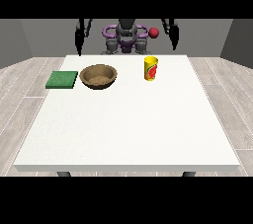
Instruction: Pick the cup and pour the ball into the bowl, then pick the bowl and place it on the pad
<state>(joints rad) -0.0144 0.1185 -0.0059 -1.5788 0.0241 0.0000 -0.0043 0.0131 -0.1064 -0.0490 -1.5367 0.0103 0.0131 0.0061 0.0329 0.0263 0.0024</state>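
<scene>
The hand at the view's left (78, 38) hangs down beside the robot's body, beyond the far edge of the large white table (128, 129), well apart from every object; whether its fingers are released or clenched cannot be told. On the table, near the left edge, lies a flat green square pad (62, 79). Just to its right, close but not touching, sits a round brown wooden bowl (99, 76), upright. Further right stands a yellow cup with a red mark (150, 68), upright, well apart from the bowl. A small red ball (154, 32) shows above the cup, level with the robot's torso. The hand at the view's right (174, 34) likewise hangs down behind the table, holding nothing; its finger state cannot be told.
</scene>
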